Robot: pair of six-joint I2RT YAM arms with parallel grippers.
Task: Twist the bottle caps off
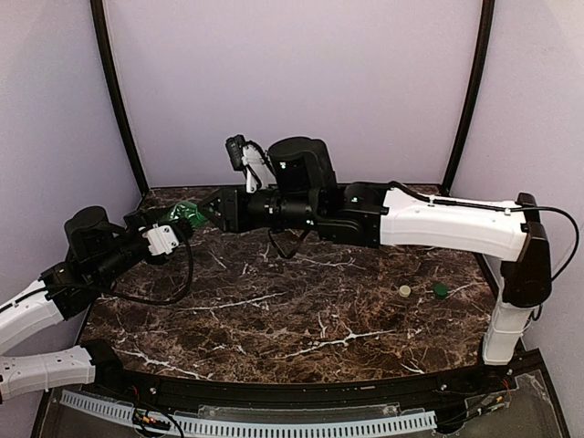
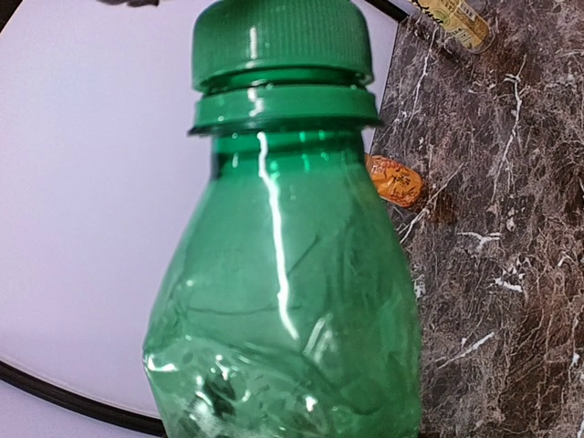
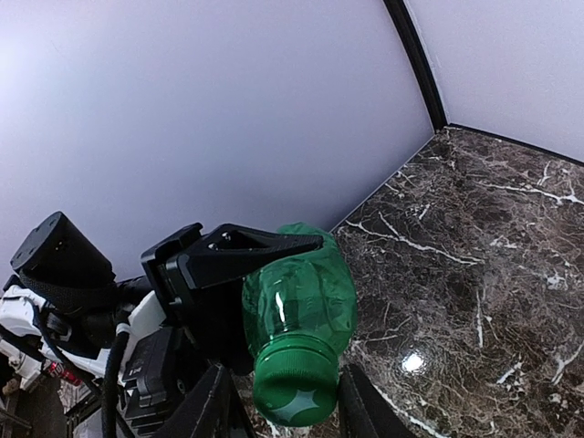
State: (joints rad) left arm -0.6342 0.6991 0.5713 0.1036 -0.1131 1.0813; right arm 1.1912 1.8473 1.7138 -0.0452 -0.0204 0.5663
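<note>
A green bottle [image 1: 188,214] is held lying sideways above the table's far left corner. My left gripper [image 1: 180,222] is shut on its dented body; one black finger [image 3: 246,254] lies across it. The bottle fills the left wrist view and hides that gripper's fingers. Its green cap [image 3: 294,391] [image 2: 278,41] sits on the neck. My right gripper [image 3: 290,406] [image 1: 217,211] is part open around the cap, one finger on each side. An orange bottle [image 2: 394,180] lies on the marble beyond, and part of a yellow bottle [image 2: 453,20] shows further back.
A loose cream cap [image 1: 404,290] and a loose green cap [image 1: 440,290] lie on the marble table [image 1: 301,319] at the right. The right arm stretches across the back of the table. Lilac walls and a black corner pole [image 1: 119,100] stand close behind the bottle.
</note>
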